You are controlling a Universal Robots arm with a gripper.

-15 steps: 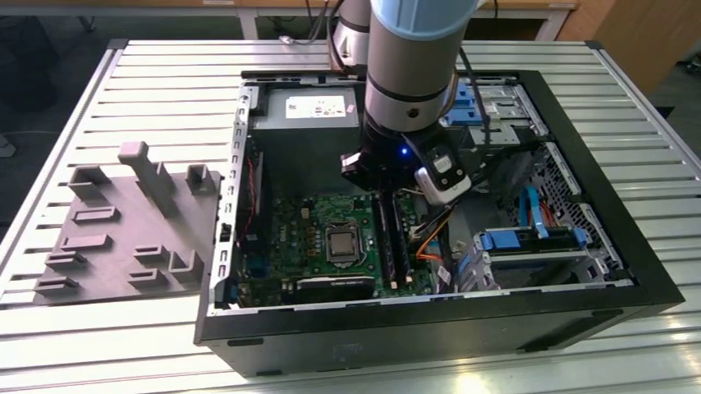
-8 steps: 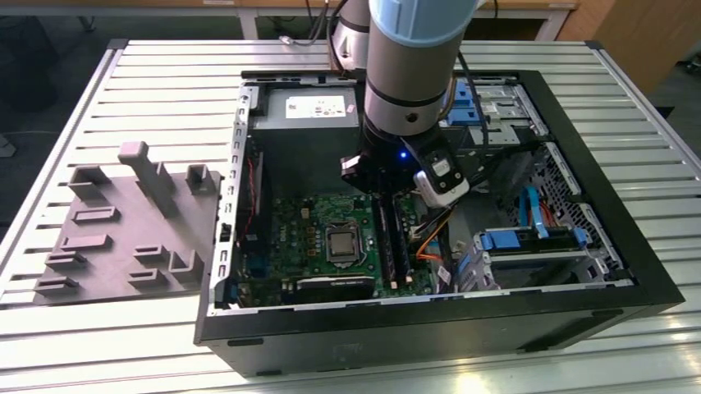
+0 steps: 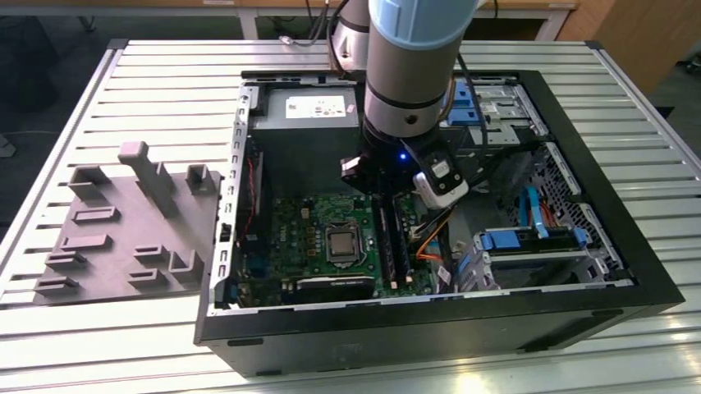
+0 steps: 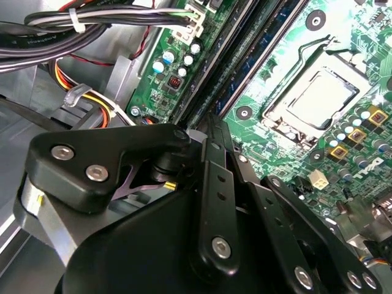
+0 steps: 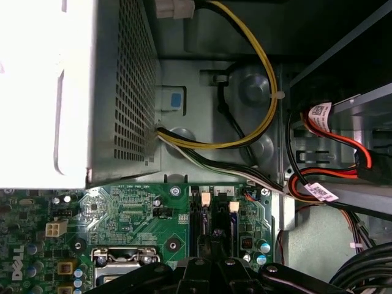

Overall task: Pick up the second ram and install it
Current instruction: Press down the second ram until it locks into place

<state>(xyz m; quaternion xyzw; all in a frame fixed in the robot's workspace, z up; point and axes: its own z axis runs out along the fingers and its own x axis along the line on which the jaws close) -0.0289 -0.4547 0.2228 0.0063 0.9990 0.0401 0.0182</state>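
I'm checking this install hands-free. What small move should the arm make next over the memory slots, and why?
Probably a short, gentle, straight press downward. The end effector is already low inside the case, lined up along the long black plastic memory slots of the green motherboard. I cannot tell how far anything is seated there, so go slowly.

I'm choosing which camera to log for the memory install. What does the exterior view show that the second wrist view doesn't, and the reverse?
Exterior view: the whole open computer case on the slatted table, the grey fixture tray at the exterior view's left, and the arm reaching down over the memory slots.

Second wrist view: the gripper linkage up close, lined up along the slots, and the cable bundle.

Both: the green motherboard and its processor socket.
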